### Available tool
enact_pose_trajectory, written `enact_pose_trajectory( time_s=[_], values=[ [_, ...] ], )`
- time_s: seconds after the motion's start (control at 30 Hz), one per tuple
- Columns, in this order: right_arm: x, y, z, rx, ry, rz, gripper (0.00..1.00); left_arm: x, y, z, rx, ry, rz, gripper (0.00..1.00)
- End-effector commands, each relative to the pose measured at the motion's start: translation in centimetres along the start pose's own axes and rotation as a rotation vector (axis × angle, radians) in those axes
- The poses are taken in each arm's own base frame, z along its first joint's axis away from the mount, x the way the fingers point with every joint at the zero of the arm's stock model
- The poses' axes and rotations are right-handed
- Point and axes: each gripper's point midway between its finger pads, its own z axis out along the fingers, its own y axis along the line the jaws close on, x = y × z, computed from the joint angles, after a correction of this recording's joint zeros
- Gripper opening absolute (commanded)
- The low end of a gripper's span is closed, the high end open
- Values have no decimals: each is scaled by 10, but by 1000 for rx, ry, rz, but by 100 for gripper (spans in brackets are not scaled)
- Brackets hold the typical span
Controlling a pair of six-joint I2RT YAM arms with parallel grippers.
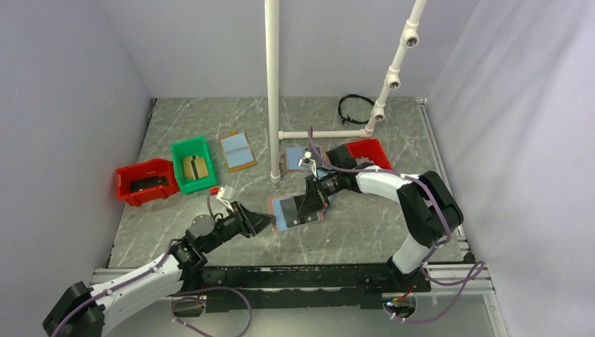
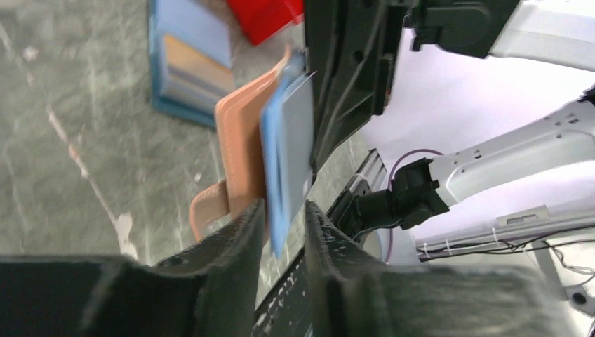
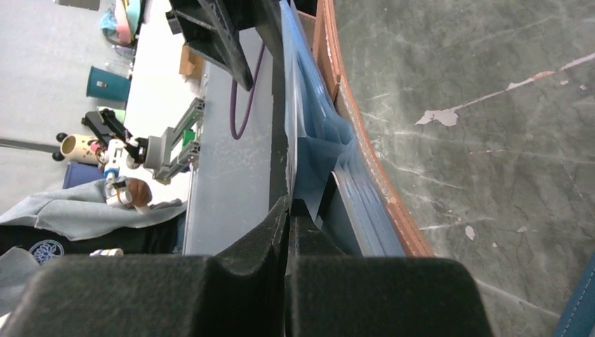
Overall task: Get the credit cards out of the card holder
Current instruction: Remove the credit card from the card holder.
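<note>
Mid-extraction: R gripper (image 3: 288,210) pinched tight on clear sleeve edge, dark card (image 3: 278,126) not yet free of holder (image 1: 284,214); L gripper (image 2: 284,210) slightly parted astride holder's edge.

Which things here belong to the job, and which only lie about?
Job: card holder, credit card, left gripper, right gripper.
Lying about: left red bin, right red bin, green bin, tan-rimmed holder, navy-rimmed holder, black cable.

card holders (image 1: 286,213) (image 1: 295,156) (image 1: 236,149): we count 3
red bins (image 1: 123,184) (image 1: 375,145): we count 2
green bin (image 1: 177,163): 1
grippers (image 1: 263,222) (image 1: 309,203): 2
</note>
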Motion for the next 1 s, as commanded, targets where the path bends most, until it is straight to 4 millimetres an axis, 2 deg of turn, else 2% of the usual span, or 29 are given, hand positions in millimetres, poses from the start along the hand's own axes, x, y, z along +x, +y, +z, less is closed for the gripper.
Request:
enact_pose_trajectory(
  time_s=[0.0, 0.17, 0.33, 0.43, 0.67, 0.87, 0.97],
  values=[
    [-7, -5, 1, -23, -3, -26, 0, 15, 23, 2, -124, 92, -4, 39],
    [-9, -1, -3, -42, -5, -63, 0, 24, 37, 3, -180, 133, 6, 58],
    [-12, 1, -8, -60, -15, -73, 0, 27, 47, 1, -213, 137, 22, 64],
    [-11, 2, -8, -67, -18, -72, 0, 25, 39, 2, -158, 116, 24, 67],
    [-11, 2, -8, -74, -17, -65, 0, 17, 2, 9, 31, 97, 52, 68],
    [-12, 6, -8, -86, -17, -70, 0, 16, 4, 18, 16, 95, 28, 65],
    [-12, 7, -8, -91, -18, -74, 0, 16, 5, 21, 18, 91, 19, 57]
  ],
)
